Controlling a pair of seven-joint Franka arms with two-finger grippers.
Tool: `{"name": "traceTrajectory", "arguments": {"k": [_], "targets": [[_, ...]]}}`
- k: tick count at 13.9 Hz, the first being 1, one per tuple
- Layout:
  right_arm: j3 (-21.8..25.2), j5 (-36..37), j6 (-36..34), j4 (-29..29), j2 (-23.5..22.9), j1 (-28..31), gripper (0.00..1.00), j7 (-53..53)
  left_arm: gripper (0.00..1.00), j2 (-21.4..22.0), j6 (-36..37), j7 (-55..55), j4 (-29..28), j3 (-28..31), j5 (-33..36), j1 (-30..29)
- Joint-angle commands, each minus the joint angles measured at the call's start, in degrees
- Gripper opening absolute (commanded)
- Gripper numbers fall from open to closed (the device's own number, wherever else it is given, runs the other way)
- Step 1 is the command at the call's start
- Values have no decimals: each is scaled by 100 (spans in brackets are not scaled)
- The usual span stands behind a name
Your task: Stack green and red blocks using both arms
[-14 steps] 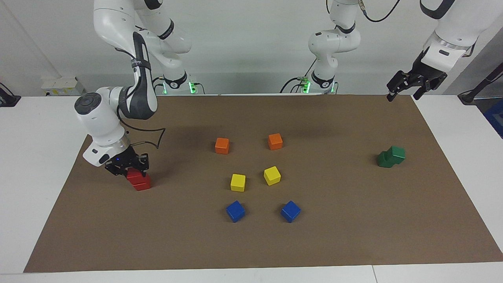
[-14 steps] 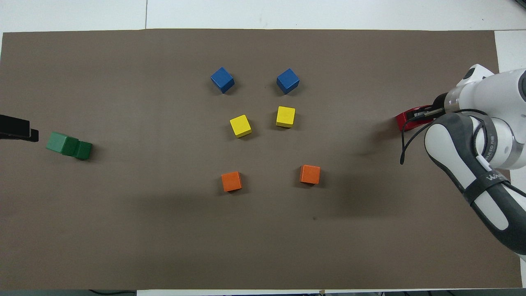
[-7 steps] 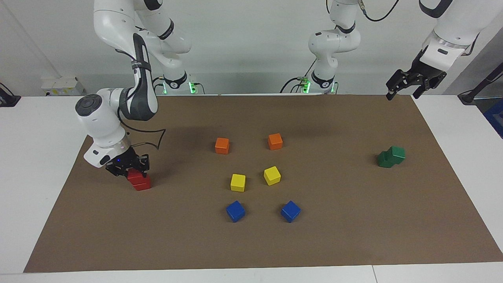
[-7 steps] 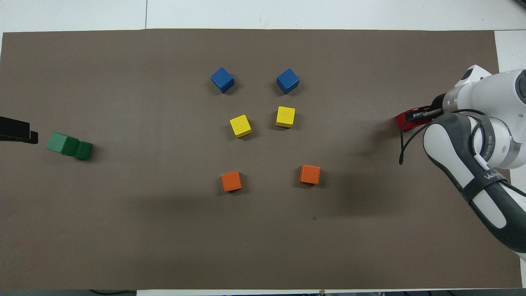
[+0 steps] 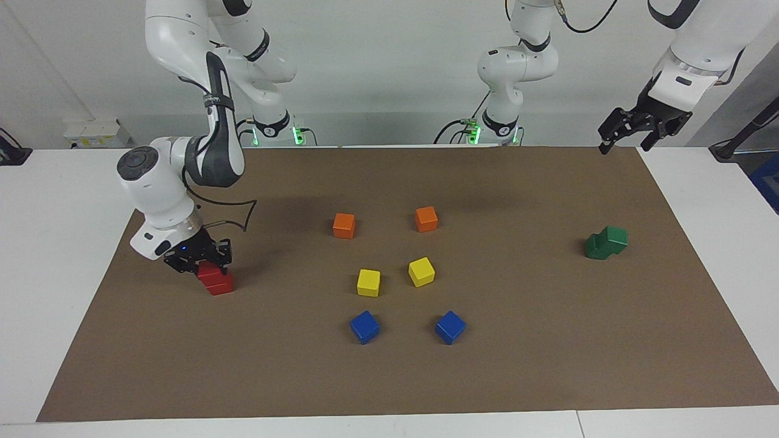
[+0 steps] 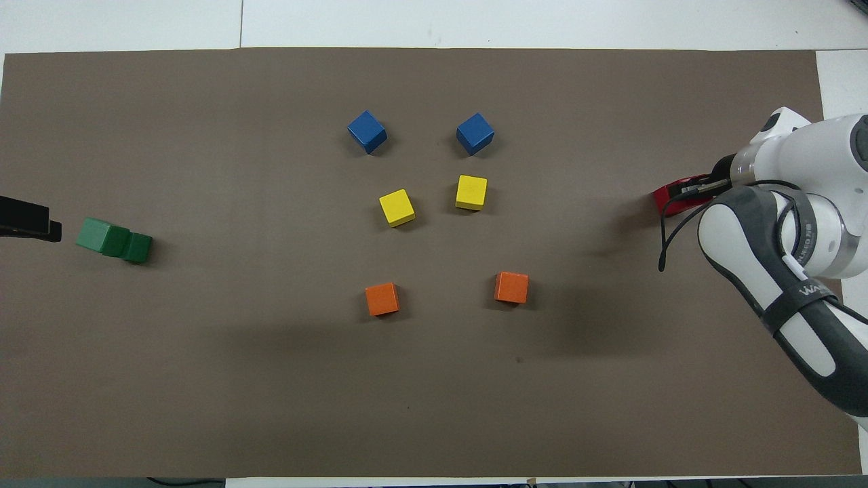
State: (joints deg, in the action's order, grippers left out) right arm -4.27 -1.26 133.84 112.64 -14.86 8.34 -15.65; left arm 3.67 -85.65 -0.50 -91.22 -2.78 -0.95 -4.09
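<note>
Two red blocks [image 5: 217, 283] stand stacked on the brown mat at the right arm's end; in the overhead view only an edge of the red stack [image 6: 664, 201] shows. My right gripper [image 5: 206, 266] is low at the top red block, and its wrist covers the stack from above [image 6: 692, 193]. Two green blocks [image 5: 605, 242] sit at the left arm's end, one askew on the other; they also show in the overhead view [image 6: 114, 240]. My left gripper [image 5: 624, 148] is open and empty, raised near the middle of the mat's side edge.
Two orange cubes [image 5: 344, 225] [image 5: 426, 219], two yellow cubes [image 5: 368, 282] [image 5: 421, 271] and two blue cubes [image 5: 364, 326] [image 5: 450, 326] lie in pairs in the middle of the brown mat [image 5: 548, 340]. White table surrounds the mat.
My left gripper has shifted a little sideways. My right arm has sunk very slightly at the red stack. No block has moved.
</note>
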Motion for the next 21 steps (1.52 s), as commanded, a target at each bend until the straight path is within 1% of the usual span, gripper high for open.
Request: {"name": "traceTrajectory", "arguments": {"k": [1, 4, 6, 14, 17, 18, 19, 20, 21], "targets": [[-38, -50, 177, 83, 1, 27, 0, -201, 100, 37, 145, 59, 34, 32, 78, 84], [-38, -50, 204, 83, 1, 27, 17, -210, 100, 37, 136, 59, 34, 32, 69, 75], [-38, -50, 204, 83, 1, 27, 27, -210, 100, 37, 110, 59, 26, 23, 60, 75], [-38, -41, 222, 83, 1, 36, 29, -210, 100, 37, 13, 85, 26, -39, 51, 22], [-38, -41, 222, 83, 1, 36, 33, -210, 100, 37, -22, 85, 17, -39, 51, 22], [-38, -41, 222, 83, 1, 45, 38, -219, 100, 37, -22, 85, 17, -39, 51, 14], [-38, -41, 222, 83, 1, 45, 46, -227, 100, 37, -31, 85, 8, -39, 51, 22], [-38, -41, 222, 83, 1, 45, 57, -219, 100, 37, -31, 85, 8, -30, 60, 22], [-38, -41, 222, 83, 1, 45, 65, -219, 100, 37, -40, 77, 17, -30, 60, 22]]}}
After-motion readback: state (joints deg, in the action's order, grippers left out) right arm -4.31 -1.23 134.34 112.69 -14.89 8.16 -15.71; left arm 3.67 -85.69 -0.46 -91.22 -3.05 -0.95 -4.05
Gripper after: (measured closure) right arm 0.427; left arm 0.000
